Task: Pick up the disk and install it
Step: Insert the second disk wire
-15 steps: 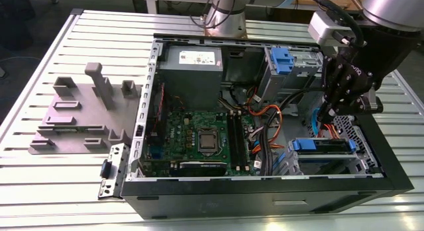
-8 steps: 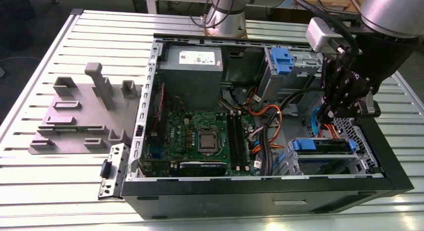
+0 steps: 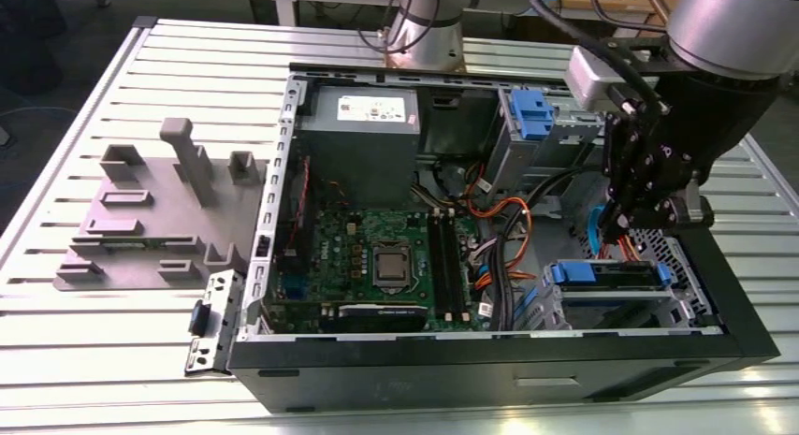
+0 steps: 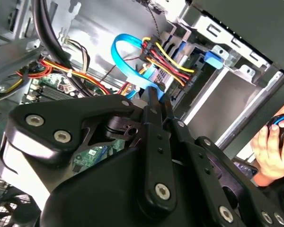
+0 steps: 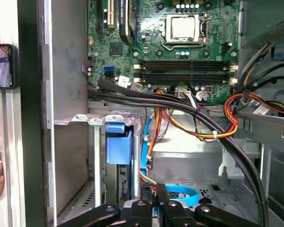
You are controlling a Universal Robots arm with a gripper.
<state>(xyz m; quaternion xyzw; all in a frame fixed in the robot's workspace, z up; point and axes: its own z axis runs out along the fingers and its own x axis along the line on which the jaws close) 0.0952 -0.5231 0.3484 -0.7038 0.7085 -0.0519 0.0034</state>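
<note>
Slatted metal tabletop (image 3: 100,360) was seen beneath an open computer case (image 3: 500,369). At right, the gripper (image 3: 652,220) hung inside, fingers drawn together. The disk (image 3: 608,276), largely hidden, was seated in its lower-right bay.

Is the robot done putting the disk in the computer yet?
Nearly, it looks like. A bright blue plastic bracket, probably the disk's, sits slotted in the grey metal drive cage of the open black computer case; the silver body is hidden. The black gripper hangs just above it, carrying no disk. Whether the bracket is pushed fully home, I cannot tell.
</note>
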